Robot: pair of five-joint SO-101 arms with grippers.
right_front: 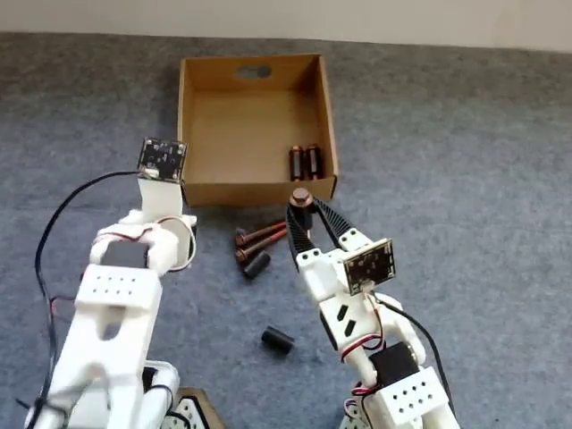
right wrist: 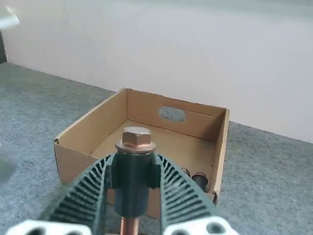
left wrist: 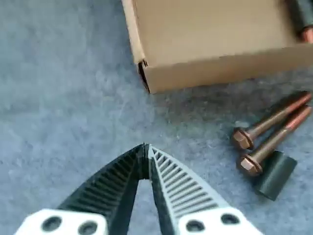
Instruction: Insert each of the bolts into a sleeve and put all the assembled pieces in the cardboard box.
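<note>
Held piece [right wrist: 132, 176]: bolt seated in its dark sleeve, upright, head up, right jaws clamped on the sleeve, just outside the near wall of the cardboard box [right_front: 259, 191], by its 5 o'clock corner.
Finished pieces [right_front: 303, 163]: two lying inside that same corner.
Loose bolts [right_front: 261, 238]: two side by side on the bench [right_front: 465, 179], 7 o'clock from the held piece.
Near sleeve [right_front: 257, 265]: just beside the bolt heads.
Far sleeve [right_front: 278, 340]: alone at 6 o'clock, well apart.
Left jaws: pressed together, holding nothing, over the bench at 9 o'clock from the bolts.
Handling: metal-looking bolt, probably stiff and weighty, smooth enough to slip out; I'd pinch mid-sleeve and keep the head up.
</note>
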